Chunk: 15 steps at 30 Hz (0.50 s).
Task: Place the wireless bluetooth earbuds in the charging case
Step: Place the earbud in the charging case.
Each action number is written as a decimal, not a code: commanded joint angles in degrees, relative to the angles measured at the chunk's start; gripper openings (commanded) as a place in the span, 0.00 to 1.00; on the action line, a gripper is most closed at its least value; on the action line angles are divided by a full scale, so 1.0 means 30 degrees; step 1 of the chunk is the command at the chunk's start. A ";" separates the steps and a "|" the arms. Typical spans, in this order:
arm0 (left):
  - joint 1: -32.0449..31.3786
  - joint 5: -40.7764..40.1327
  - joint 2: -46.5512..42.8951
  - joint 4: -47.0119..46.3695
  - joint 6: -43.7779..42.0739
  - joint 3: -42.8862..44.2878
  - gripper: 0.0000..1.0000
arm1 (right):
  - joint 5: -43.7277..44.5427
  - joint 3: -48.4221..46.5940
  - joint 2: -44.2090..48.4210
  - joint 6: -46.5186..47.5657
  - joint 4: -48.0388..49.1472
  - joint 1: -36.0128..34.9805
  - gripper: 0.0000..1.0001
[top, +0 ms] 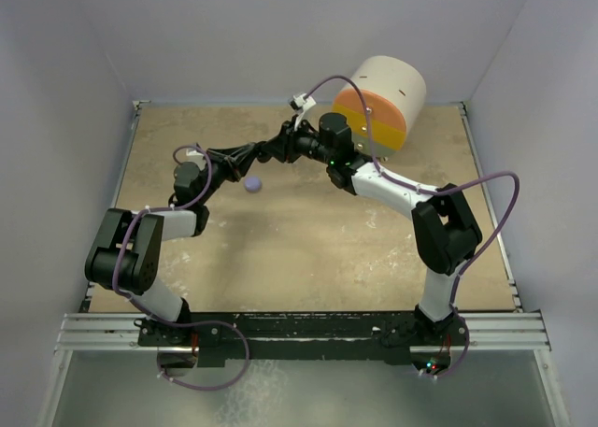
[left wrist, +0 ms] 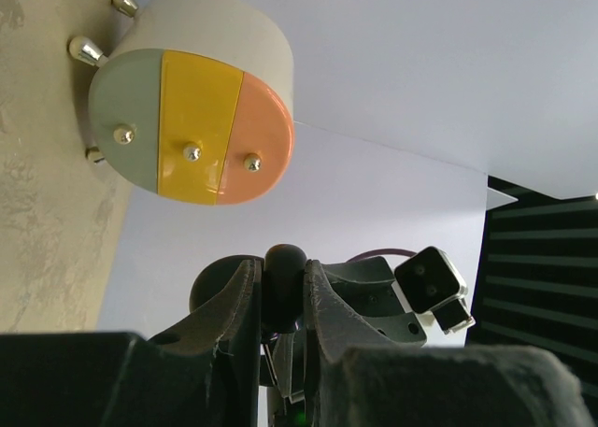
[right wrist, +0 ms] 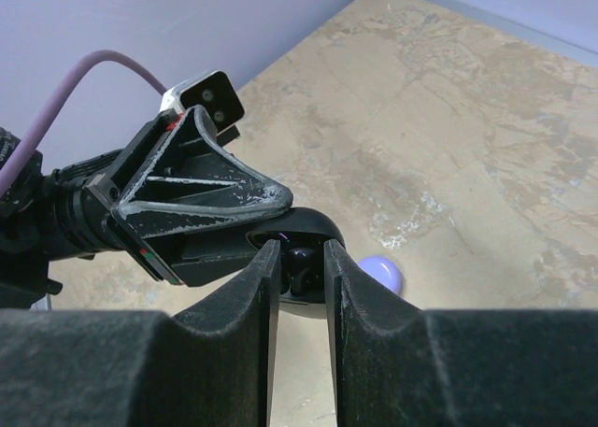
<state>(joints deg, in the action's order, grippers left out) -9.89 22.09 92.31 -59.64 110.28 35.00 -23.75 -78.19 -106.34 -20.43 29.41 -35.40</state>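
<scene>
The black charging case (left wrist: 283, 282) is clamped between the fingers of my left gripper (left wrist: 280, 266), which holds it above the table near the back middle (top: 278, 150). In the right wrist view the case (right wrist: 316, 225) faces me with its lid open. A black earbud (right wrist: 301, 262) sits in the case, between the fingers of my right gripper (right wrist: 301, 251). Those fingers stand slightly apart on either side of the earbud, with a thin gap each side. In the top view the right gripper (top: 299, 147) meets the left one tip to tip.
A small lavender rounded piece (top: 251, 185) lies on the table below the grippers, also seen in the right wrist view (right wrist: 383, 275). A white drum with a green, yellow and orange face (top: 383, 100) lies at the back right, near the right arm. Walls enclose the table.
</scene>
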 commanded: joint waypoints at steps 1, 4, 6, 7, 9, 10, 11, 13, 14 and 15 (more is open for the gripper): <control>-0.0058 -0.0040 -0.0407 -0.1330 -0.0519 0.0200 0.00 | 0.0913 -0.1028 0.0434 0.0535 -0.0058 -0.0004 0.28; -0.0071 -0.0023 -0.0355 -0.1390 -0.0519 0.0167 0.00 | 0.1163 -0.1143 0.0496 0.0657 -0.0175 -0.0002 0.30; -0.0072 -0.0038 -0.0357 -0.1405 -0.0541 0.0168 0.00 | 0.1246 -0.1152 0.0566 0.0726 -0.0221 0.0011 0.31; -0.0072 -0.0042 -0.0335 -0.1366 -0.0563 0.0168 0.00 | 0.1303 -0.1130 0.0619 0.0742 -0.0215 0.0002 0.32; -0.0058 -0.0066 -0.0339 -0.1297 -0.0627 0.0137 0.00 | 0.1443 -0.1069 0.0798 0.0769 -0.0147 -0.0003 0.35; -0.0057 -0.0115 -0.0354 -0.1218 -0.0686 0.0139 0.00 | 0.1597 -0.1065 0.0880 0.0813 -0.0185 -0.0007 0.35; -0.0070 -0.0124 -0.0356 -0.1194 -0.0734 0.0164 0.00 | 0.1649 -0.1065 0.0952 0.0827 -0.0214 -0.0007 0.35; -0.0072 -0.0154 -0.0385 -0.1143 -0.0776 0.0142 0.00 | 0.1846 -0.1065 0.1115 0.0929 -0.0359 0.0011 0.36; -0.0072 -0.0195 -0.0411 -0.1078 -0.0822 0.0161 0.00 | 0.1964 -0.1024 0.1179 0.0969 -0.0372 -0.0005 0.36; -0.0072 -0.0219 -0.0437 -0.0963 -0.0887 0.0171 0.00 | 0.2019 -0.0986 0.1252 0.0984 -0.0388 0.0007 0.36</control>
<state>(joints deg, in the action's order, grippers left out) -9.89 21.80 92.31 -59.88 109.71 35.00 -19.94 -78.85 -106.32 -18.81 27.29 -35.40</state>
